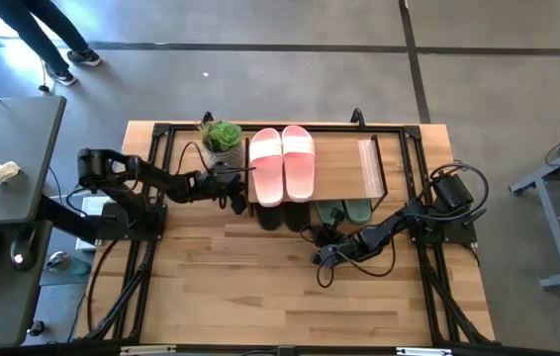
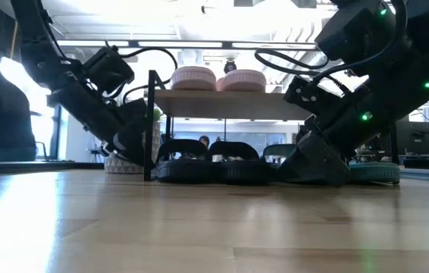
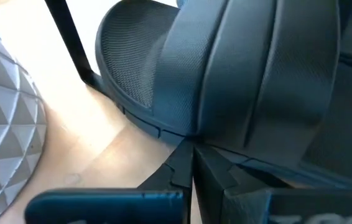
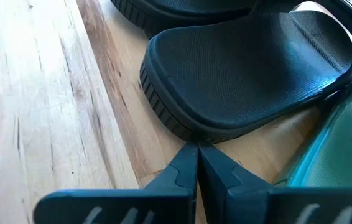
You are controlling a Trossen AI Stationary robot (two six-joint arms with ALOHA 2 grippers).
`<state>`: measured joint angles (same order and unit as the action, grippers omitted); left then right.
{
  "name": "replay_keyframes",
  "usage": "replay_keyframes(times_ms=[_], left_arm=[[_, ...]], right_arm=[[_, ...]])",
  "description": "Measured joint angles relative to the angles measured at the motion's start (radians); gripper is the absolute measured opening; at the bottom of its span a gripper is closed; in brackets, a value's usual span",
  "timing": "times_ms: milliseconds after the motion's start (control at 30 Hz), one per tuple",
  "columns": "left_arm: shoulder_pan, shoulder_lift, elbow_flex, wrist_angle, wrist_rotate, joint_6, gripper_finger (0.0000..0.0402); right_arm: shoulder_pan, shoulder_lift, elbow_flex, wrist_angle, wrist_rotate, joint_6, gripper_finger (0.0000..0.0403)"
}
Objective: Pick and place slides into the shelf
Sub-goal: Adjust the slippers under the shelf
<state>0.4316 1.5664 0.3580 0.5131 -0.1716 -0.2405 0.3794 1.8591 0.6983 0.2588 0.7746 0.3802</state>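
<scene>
Down at the near edge of the shelf (image 1: pixel 339 176), both claws sit low on the bench (image 1: pixel 260 287) with nothing in them. The right claw (image 1: pixel 322 259) has its fingers pressed together, tip just off the rounded heel of a black slide (image 4: pixel 250 74), which has a fine mesh-like footbed and a ribbed sole edge; a sage green slide (image 4: pixel 331 155) lies right beside it. The left claw (image 1: pixel 241 205) is pinched together too, nosed up against the other black slide (image 3: pixel 182 68), same woven-looking texture with a wide grooved strap. Next to it there's a pale pot (image 3: pixel 2 118) with a faceted triangle pattern, holding a small green plant (image 1: pixel 223 134). All four of those slides are tucked under the shelf's light wooden plank, between its thin black metal legs. On top of the plank, the pink slides (image 1: pixel 283 162) lie side by side, toes toward the far edge. No readable brand or writing anywhere. Farther back, a person's legs (image 1: pixel 47 40) show on the grey floor.
</scene>
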Motion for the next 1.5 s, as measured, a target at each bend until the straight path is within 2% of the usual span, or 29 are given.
replay_keyframes(times_ms=[500,667,800,1033,1333,1500], left_arm=[[0.001,0.036,0.002,0.061,-0.014,-0.002,0.0],[0.001,0.037,0.015,0.056,-0.001,-0.004,0.0],[0.001,0.037,0.016,0.057,0.002,-0.006,0.0],[0.001,0.037,0.017,0.055,0.001,-0.003,0.0],[0.0,0.036,0.018,0.043,-0.001,-0.002,0.0],[0.0,0.036,0.018,0.041,-0.002,-0.002,0.0]], right_arm=[[-0.003,0.0,0.0,0.076,0.005,-0.068,0.0],[-0.027,0.0,0.0,0.073,-0.041,-0.038,0.0],[-0.043,0.0,0.0,0.04,-0.053,0.006,0.0],[-0.02,0.0,0.0,0.018,0.013,0.005,0.0],[-0.018,-0.001,0.0,-0.02,0.01,0.038,0.0],[-0.015,-0.037,0.0,-0.114,0.003,0.09,0.0]])
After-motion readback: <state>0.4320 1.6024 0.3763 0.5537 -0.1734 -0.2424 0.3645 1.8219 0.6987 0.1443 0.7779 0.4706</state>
